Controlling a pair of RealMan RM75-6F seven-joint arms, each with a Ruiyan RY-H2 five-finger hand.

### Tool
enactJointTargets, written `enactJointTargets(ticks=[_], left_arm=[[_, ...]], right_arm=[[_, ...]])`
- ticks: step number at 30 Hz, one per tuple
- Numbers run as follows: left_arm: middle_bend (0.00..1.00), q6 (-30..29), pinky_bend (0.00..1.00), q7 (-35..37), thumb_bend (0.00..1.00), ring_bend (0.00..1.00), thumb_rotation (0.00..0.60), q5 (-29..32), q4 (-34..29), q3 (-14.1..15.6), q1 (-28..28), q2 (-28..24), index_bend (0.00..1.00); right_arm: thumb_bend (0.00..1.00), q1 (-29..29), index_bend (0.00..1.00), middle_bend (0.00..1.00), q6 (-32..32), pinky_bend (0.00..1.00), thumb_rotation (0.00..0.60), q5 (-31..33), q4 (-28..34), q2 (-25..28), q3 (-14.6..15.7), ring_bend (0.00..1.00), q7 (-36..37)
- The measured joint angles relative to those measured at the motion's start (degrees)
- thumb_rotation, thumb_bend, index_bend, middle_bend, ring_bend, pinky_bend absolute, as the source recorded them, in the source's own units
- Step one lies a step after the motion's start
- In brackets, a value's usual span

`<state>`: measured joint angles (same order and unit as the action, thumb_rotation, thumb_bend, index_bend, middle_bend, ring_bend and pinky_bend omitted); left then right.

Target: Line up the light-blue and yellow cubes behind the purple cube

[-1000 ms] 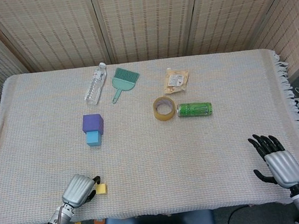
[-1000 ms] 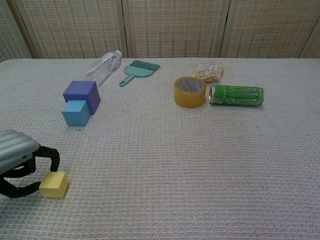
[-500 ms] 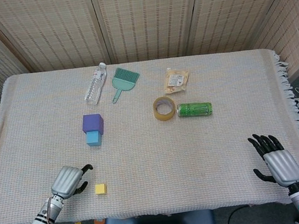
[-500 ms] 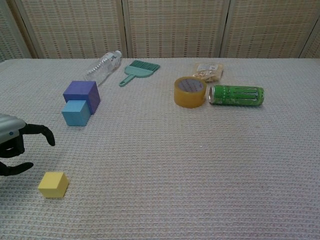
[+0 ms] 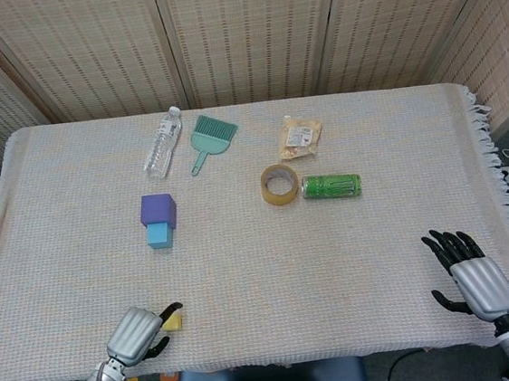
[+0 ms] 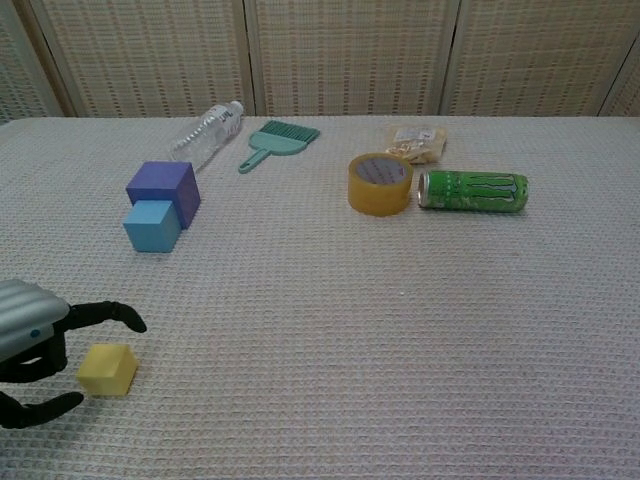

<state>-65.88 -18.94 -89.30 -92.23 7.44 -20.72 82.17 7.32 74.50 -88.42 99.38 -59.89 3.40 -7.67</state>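
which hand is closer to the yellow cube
Left. The left hand sits right beside the yellow cube, fingers spread around it without gripping. The right hand hovers far across the table near the opposite edge.

The green can (image 6: 472, 190), lying on its side beside the roll of tape (image 6: 380, 183), carries a lighter green clawed "M" mark and lettering along its body, probably the Monster brand, though the letters are too small to read for certain. The snack packet (image 5: 300, 137) has a white label whose print cannot be made out. The water bottle (image 5: 161, 142) shows no legible label.
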Motion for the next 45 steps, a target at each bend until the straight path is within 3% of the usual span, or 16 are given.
enactJointTargets(ticks=[9,23,39,45], left_arm=[[1.00,0.55,1.00,-2.15,0.37,1.00,0.600,1.13,3.18,-1.47,0.15,3.89,0.29],[1.00,0.22,1.00,-1.25,0.36,1.00,0.600,1.15,4.47,-1.80,0.35,4.32,0.43],[1.00,-1.49,1.00,1.54,0.36,1.00,0.600,-0.03,6.49,-2.94,0.15,3.87,0.48],[1.00,-2.07,1.00,2.16,0.36,1.00,0.600,0.13,6.88,-5.07,-0.78,2.71,0.47]], right_arm=[[0.07,-0.28,0.00,0.00,0.51,0.00,0.525,-0.22,-0.22,0.42,-0.03,0.00,0.85],[0.07,-0.26,0.00,0.00,0.30,0.00,0.524,0.11,-0.10,0.12,-0.19,0.00,0.10],[0.07,-0.14,0.00,0.00,-0.17,0.00,0.526,0.74,-0.16,-0.31,-0.37,0.00,-0.80],[0.07,-0.09,0.00,0.00,-0.37,0.00,0.525,1.33,-0.25,-0.42,-0.55,0.00,-1.03]])
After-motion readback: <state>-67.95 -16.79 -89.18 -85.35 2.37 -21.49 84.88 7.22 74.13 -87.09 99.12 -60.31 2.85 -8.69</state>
